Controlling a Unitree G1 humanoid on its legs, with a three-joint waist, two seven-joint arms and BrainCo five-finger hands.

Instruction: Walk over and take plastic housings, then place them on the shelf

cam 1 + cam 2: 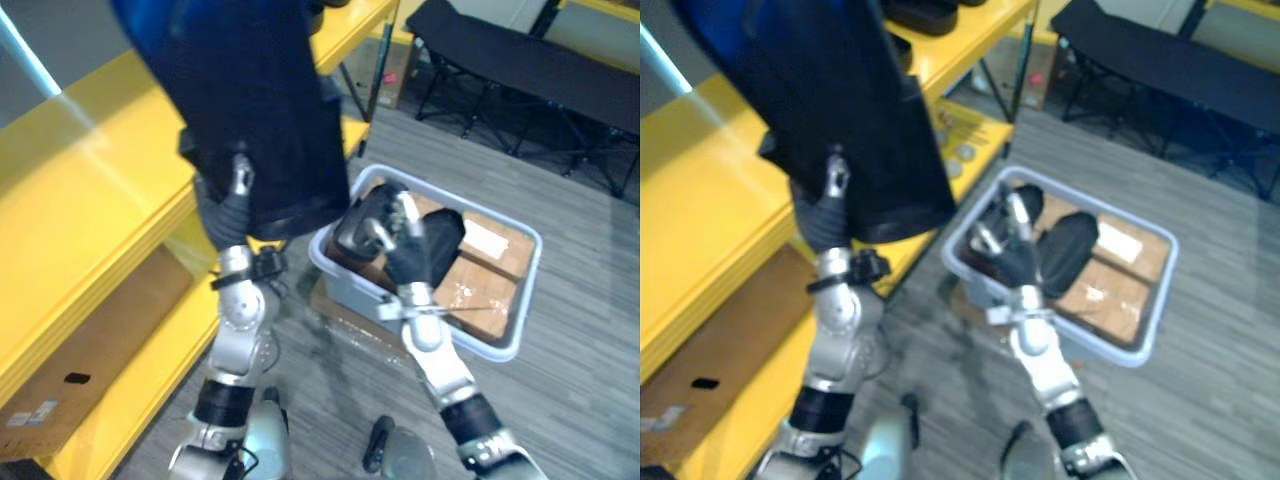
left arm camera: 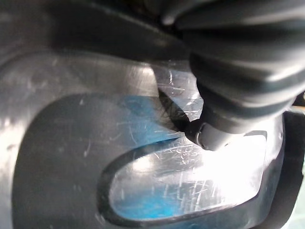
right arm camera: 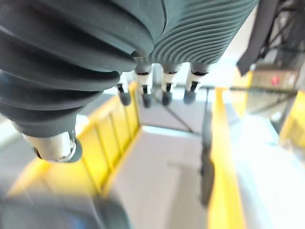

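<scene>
Placing is in hand, we judge: left hand (image 1: 228,210) fingers clamp the large dark plastic housing (image 1: 240,100), raised beside the yellow shelf (image 1: 90,190). Right hand (image 1: 405,255) hovers over the grey plastic bin (image 1: 528,290), fingers apart, empty. Next: lower the housing level onto the shelf.

Grey plank floor (image 1: 590,330), yellow shelving (image 1: 80,200), black cot (image 1: 520,60)

The left arm reaches up, its left hand (image 1: 224,212) clamped on a large dark plastic housing (image 1: 250,100); the right hand (image 1: 406,252) hangs raised, fingers relaxed.
</scene>
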